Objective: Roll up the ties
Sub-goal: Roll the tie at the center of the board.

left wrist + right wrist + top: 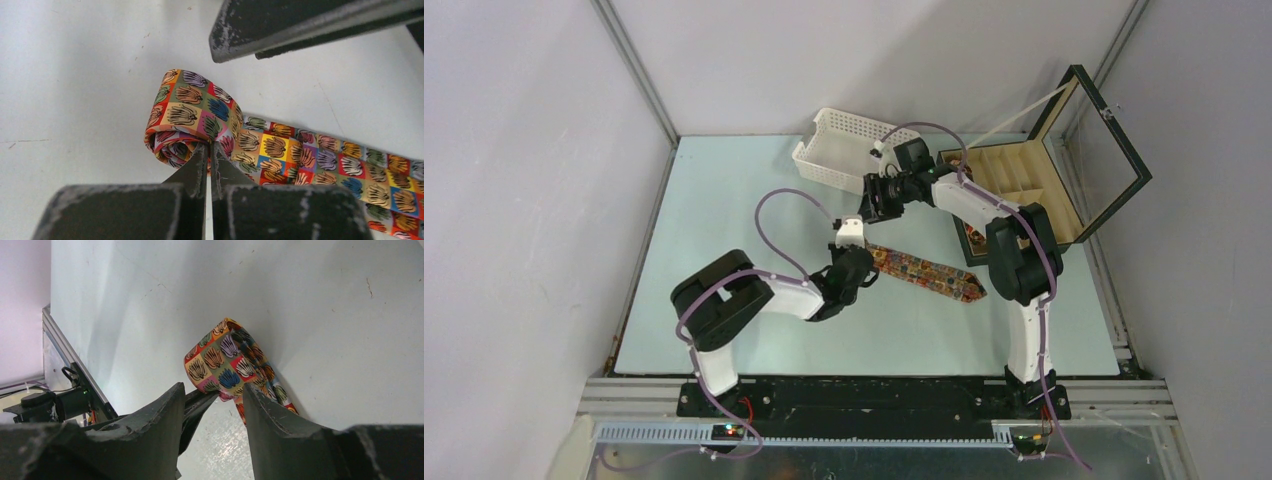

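Note:
One tie (929, 274) with a multicoloured square pattern lies flat across the table's middle. Its left end is wound into a small coil (189, 114). My left gripper (209, 146) is shut on the coil's inner fabric and holds it on the table; in the top view the left gripper (861, 260) is at the tie's left end. My right gripper (212, 390) is open just behind the coil (225, 360), which shows beyond its fingertips (247, 392), not between them. In the top view the right gripper (871, 208) is just beyond the left one. Other ties show in the black box's left compartments.
A white perforated basket (839, 148) stands at the back centre. A black compartmented box (1016, 180) stands at the back right with its glass lid (1106, 125) raised. The right arm reaches across in front of the box.

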Available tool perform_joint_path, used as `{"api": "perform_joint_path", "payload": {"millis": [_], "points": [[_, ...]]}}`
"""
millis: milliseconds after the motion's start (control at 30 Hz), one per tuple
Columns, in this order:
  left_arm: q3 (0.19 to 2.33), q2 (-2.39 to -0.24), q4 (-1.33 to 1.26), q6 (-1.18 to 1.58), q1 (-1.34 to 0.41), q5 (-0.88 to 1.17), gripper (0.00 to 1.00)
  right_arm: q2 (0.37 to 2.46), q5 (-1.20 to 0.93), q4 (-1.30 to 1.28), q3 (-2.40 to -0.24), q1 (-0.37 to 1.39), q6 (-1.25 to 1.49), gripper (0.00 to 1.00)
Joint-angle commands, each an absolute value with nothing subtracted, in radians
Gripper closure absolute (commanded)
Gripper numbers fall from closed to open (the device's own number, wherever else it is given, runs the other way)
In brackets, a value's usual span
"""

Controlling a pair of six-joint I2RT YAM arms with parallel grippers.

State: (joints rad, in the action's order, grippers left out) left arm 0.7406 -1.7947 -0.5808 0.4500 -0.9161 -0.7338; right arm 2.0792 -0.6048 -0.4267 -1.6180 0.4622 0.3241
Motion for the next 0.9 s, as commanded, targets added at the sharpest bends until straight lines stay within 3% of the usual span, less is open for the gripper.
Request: {"api": "perform_joint_path", "payload": {"millis": [0,867], "points": [[0.787,-1.825,-0.568,0.351,-0.942,-0.818,1.00,2.045,-0.611,-0.403,-1.624,0.455,0.318,0.51],[0.828,-1.930,-0.611,0.094,-1.046,-0.872,1.00,2.052,-0.620,-0.417,-1.647,0.441,0.316,0.50]]}}
